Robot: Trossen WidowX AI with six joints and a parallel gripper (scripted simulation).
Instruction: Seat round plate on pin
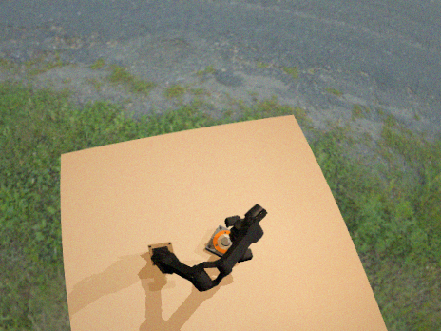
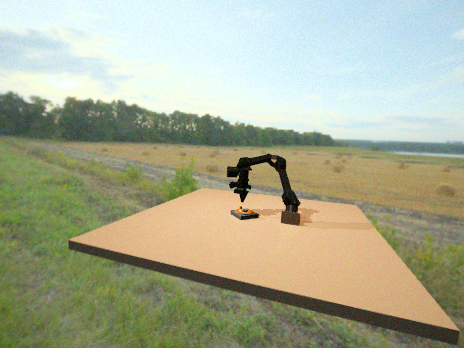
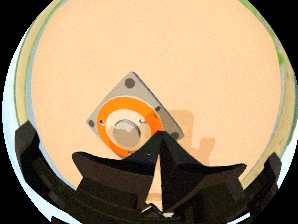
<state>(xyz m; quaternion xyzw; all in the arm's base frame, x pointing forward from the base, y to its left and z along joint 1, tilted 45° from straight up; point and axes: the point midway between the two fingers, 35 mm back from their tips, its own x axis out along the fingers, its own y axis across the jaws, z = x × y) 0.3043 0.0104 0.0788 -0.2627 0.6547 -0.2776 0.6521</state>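
The round plate (image 1: 217, 242) (image 3: 111, 106), an orange ring with a pale centre, sits around the grey post (image 1: 224, 242) (image 3: 124, 134) on the square grey base (image 2: 245, 216) (image 3: 141, 86). Small holes show in the plate in the wrist view. I cannot tell which is the tab's hole, where the pin is, or whether the plate lies flat. The tab is not clearly seen. My gripper (image 2: 243, 201) (image 3: 160, 134) is shut and empty. Its tips appear a little above the plate in the exterior view and overlap its lower right edge in the wrist view. The top view hides the tips behind the arm.
The arm's mount (image 1: 153, 246) (image 2: 290, 218) stands on the tabletop (image 1: 181, 190) (image 2: 200, 250) a short way from the base. The arm arches over from it and covers part of the base in the top view. Shadows of the arm fall on the tabletop.
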